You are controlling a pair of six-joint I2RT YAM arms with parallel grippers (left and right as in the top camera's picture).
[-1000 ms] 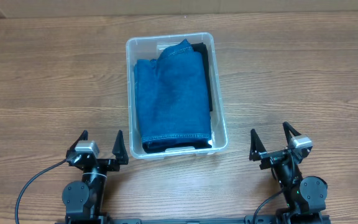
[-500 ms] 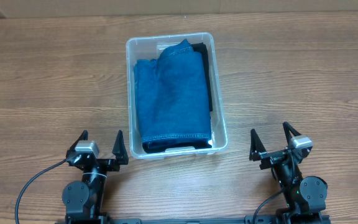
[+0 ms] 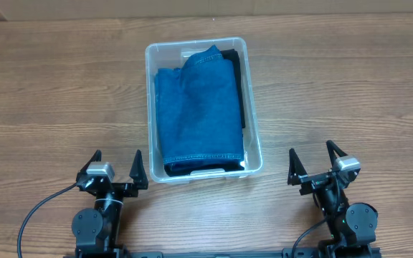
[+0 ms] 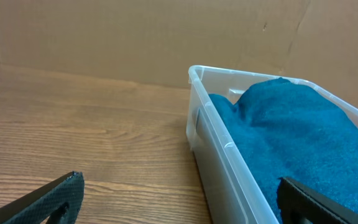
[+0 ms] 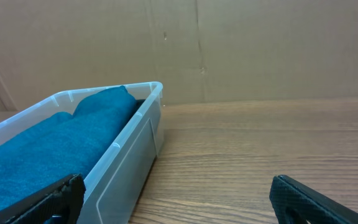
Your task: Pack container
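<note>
The clear plastic container stands in the middle of the wooden table. Folded blue denim fills it, with dark cloth under it at the right side and near end. My left gripper is open and empty at the near edge, left of the container. My right gripper is open and empty at the near edge, right of it. The left wrist view shows the container's wall and the denim between my open fingers. The right wrist view shows the container at left, fingers open.
The wooden table stretches on both sides of the container. A brown cardboard wall stands along the far edge of the table.
</note>
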